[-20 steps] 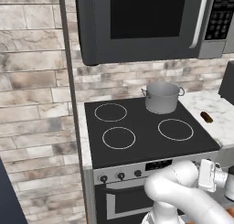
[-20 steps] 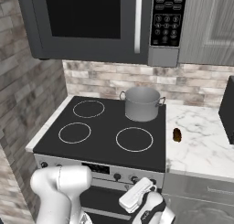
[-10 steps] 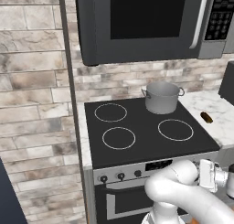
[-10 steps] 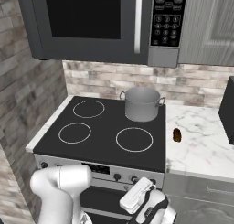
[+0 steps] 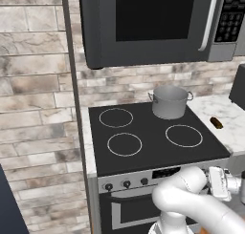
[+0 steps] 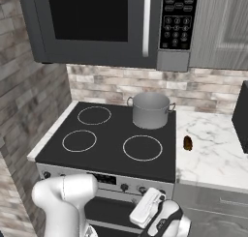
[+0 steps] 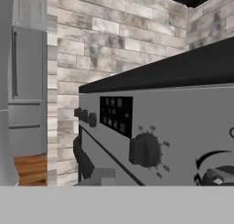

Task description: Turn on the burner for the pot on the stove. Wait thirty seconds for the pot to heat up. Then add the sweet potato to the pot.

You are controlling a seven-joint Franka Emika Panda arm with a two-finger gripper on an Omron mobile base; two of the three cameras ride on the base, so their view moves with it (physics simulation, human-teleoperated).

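- Hanging low in front of the stove (image 5: 158,137), the gripper (image 6: 162,216) sits just off the steel control panel at its right end, below the level of the glass top.
- From the hand view, a black knob (image 7: 144,150) lies dead ahead and close, with a second knob (image 7: 218,173) at the lower right edge and the small display (image 7: 115,114) off to the left.
- Whether the jaws are apart or together I cannot tell: the fingertips are not clear in any view, and nothing shows between them.
- Up on the cooktop, the pot (image 6: 150,110) stands on the rear right ring, so it lies above and beyond the hand.
- Off the stove, the sweet potato (image 6: 188,142) rests on the marble counter (image 6: 213,149) just right of the glass edge, its long axis running roughly front to back.
- My read: the coming move depends on which knob is lined up. If this one drives the rear right ring, a short straight reach forward should meet it.
- Only after the burner and the wait does the sweet potato matter, up and to the right of the hand.
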